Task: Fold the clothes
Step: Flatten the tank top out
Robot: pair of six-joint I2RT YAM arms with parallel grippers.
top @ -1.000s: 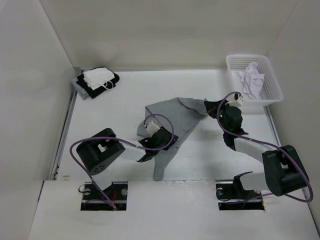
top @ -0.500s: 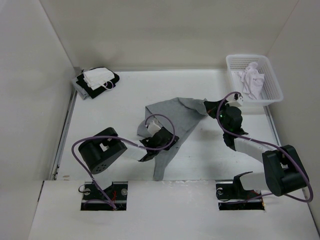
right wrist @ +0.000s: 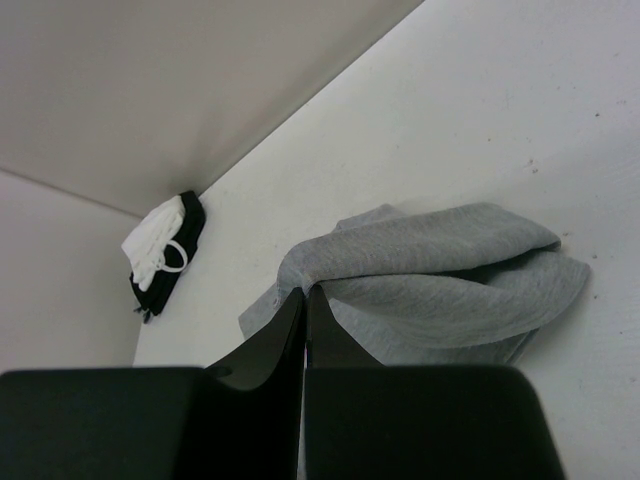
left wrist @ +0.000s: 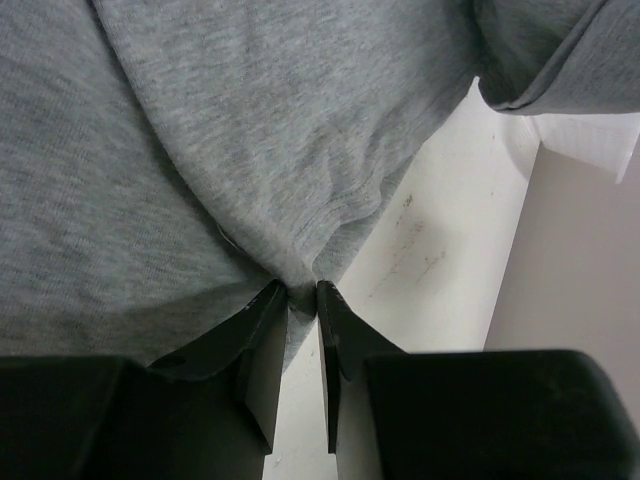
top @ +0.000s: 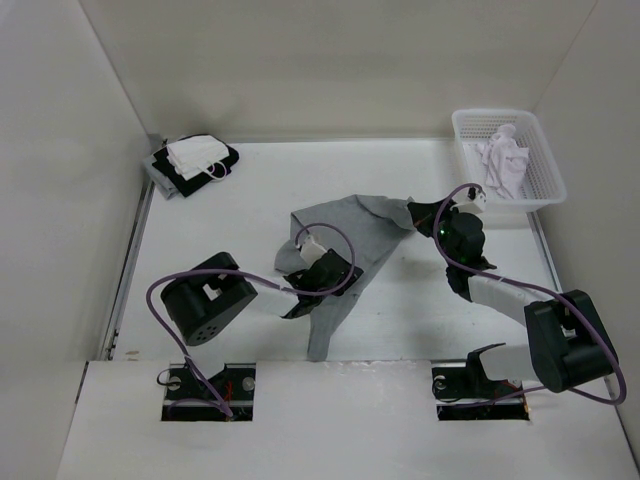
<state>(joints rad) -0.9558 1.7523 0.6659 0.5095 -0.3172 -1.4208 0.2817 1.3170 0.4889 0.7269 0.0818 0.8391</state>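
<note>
Sprawling crumpled mid-way across the white bench (top: 220,220) beneath pale walls (top: 300,70), the grey T-shirt (top: 350,228) was pinched by the left gripper (left wrist: 302,290) and the right gripper (right wrist: 304,292), both clenched on cloth.

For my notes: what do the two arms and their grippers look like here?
Both the left arm and right arm have bulky black joint housings joined by white links, with a purple cable looping along each. The left gripper and right gripper each have two flat, tapered black fingers. No markings are legible.
</note>
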